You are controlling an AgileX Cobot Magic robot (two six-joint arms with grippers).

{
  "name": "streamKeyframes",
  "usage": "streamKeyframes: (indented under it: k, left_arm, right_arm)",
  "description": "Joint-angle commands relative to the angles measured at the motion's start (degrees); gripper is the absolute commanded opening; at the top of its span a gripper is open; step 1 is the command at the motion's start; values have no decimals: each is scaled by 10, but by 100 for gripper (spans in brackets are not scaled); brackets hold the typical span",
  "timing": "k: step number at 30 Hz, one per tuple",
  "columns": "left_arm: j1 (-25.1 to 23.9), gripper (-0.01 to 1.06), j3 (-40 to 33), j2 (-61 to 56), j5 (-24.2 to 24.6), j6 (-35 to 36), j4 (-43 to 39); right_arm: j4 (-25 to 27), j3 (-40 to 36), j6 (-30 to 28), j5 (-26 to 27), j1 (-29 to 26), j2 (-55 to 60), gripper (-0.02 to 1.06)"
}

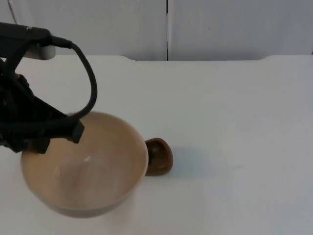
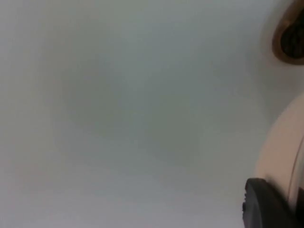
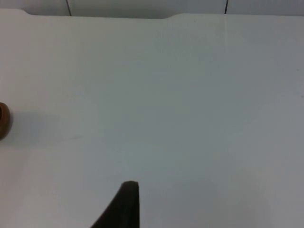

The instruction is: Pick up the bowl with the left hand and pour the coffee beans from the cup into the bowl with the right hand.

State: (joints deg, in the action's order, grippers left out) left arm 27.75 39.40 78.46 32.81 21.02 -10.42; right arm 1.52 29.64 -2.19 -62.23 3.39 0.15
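From the top view, the left arm reaches in from the upper left corner and angles down across the table, and the left gripper (image 1: 46, 139) sits on the far-left rim of the wide, cream-coloured, smooth-walled bowl (image 1: 88, 166), pinching that rim; the bowl looks raised off the white table top (image 1: 234, 122) and tipped a little, and its inside is bare, no beans in it. That hold makes sense: a grip at the rim leaves the mouth open for a pour. Just beside the bowl's right edge, partly tucked behind it, stands the small brown rounded cup (image 1: 159, 156), upright on the table and untouched, so I judge the bowl pickup done and the pour not yet begun. Over to the left wrist view: a black fingertip (image 2: 266, 206) lies against the pale curved wall of the bowl (image 2: 280, 156), which fits a clamp on the rim, and the cup's dark mouth, ringed in brown (image 2: 289, 42), shows well apart from it with bare table between. Now the right wrist view: one black fingertip (image 3: 124, 206) of the right gripper hangs over open table, looking toward the grey partition wall (image 3: 142, 7), and I cannot tell whether its fingers are spread or pressed together; the brown cup (image 3: 3, 119) sits far off to its side, so this arm waits, with a long reach ahead to the cup.
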Motion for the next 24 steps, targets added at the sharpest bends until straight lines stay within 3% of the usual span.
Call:
streamKeyframes:
  k: [1,8,24]
  left_arm:
    - [7,0,-3,5,-15,4,9]
    - [51,0,-3,38,-32,4,12]
    - [51,0,-3,38,-46,4,23]
  right_arm:
    - [1,-1,2,5,-3,-2,105]
    - [1,-1,2,5,-3,-2,105]
    - [3,42,0,19,-3,30,105]
